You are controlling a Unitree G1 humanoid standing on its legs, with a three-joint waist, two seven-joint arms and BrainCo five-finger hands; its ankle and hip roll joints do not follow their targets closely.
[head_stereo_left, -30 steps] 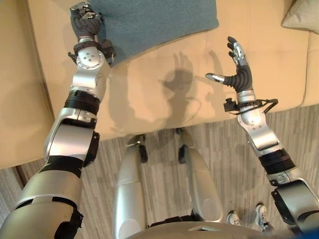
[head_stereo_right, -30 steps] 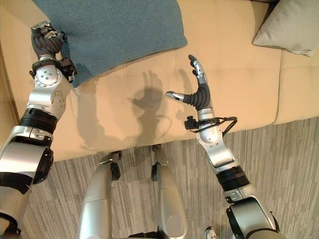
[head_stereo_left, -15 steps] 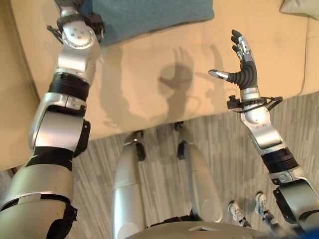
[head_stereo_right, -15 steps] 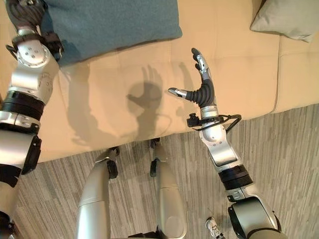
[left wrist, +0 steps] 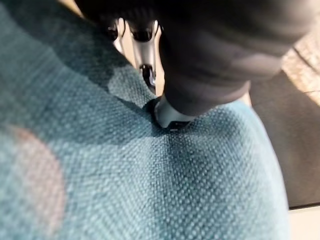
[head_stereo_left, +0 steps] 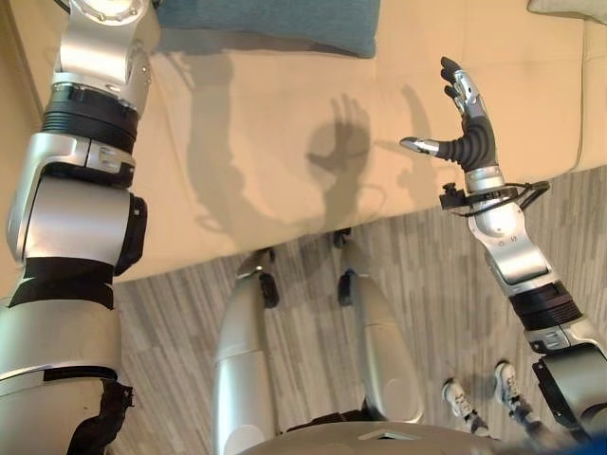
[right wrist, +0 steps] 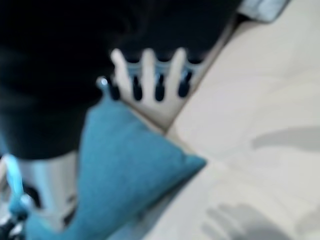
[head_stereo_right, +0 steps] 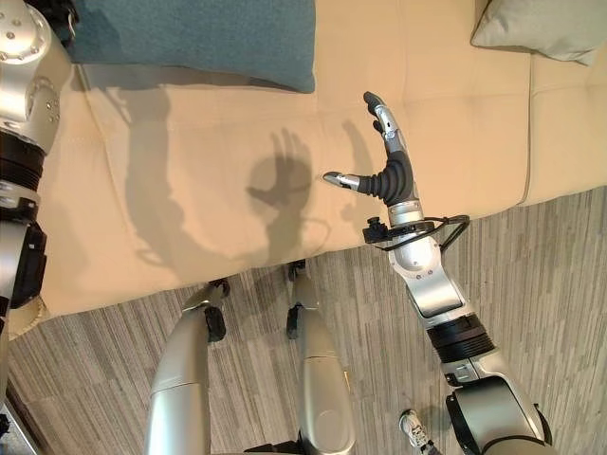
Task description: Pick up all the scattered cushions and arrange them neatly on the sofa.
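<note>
A teal cushion (head_stereo_right: 209, 38) lies on the beige sofa (head_stereo_left: 275, 161) near its back, at the left. My left arm reaches up along the left side to the cushion's near left corner. In the left wrist view my left hand (left wrist: 200, 60) is on the teal cushion (left wrist: 150, 190), the thumb (left wrist: 170, 114) dug into the cloth and the fingers (left wrist: 145, 60) curled behind a fold. My right hand (head_stereo_left: 462, 133) hovers open above the seat's front right part, holding nothing. A grey cushion (head_stereo_right: 541, 28) rests at the sofa's far right.
The sofa's front edge meets grey striped flooring (head_stereo_right: 550, 275). A seam (head_stereo_right: 526, 123) splits the seat from the right section. The right wrist view shows straight fingers (right wrist: 150, 75), the teal cushion's corner (right wrist: 130, 165) and bare seat (right wrist: 260, 100).
My left arm has stretched further toward the sofa's back, and the teal cushion has slid that way with it. The right hand has barely moved.
</note>
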